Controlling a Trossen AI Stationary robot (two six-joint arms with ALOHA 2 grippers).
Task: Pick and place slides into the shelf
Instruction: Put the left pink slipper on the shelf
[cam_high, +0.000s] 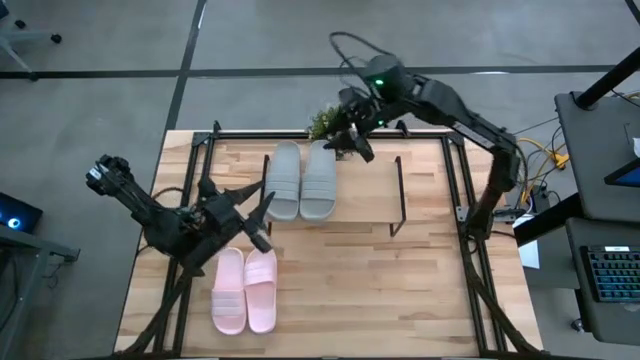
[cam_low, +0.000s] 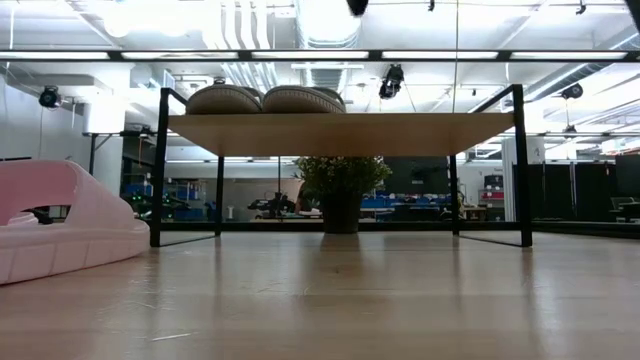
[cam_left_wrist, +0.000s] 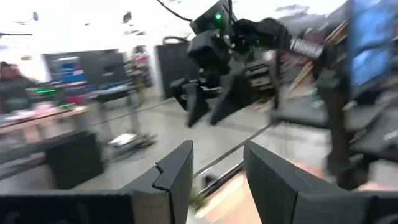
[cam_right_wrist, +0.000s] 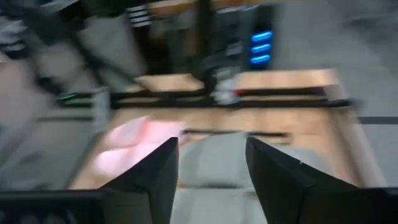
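My big wooden table (cam_high: 420, 290) fills the middle of the high view. On it stands my little shelf (cam_high: 360, 185), with a light wood top and thin black legs. It sits in the upper middle of the frame. Two grey-green slides (cam_high: 300, 180) lie side by side on the left part of the shelf top, touching each other. In the low view I see them up on the plank (cam_low: 265, 99). Two pink slides (cam_high: 244, 290) lie flat on the table, side by side, in the lower left of the high view. A small green plant (cam_high: 325, 122) sits at the table's upper edge, just behind the shelf.
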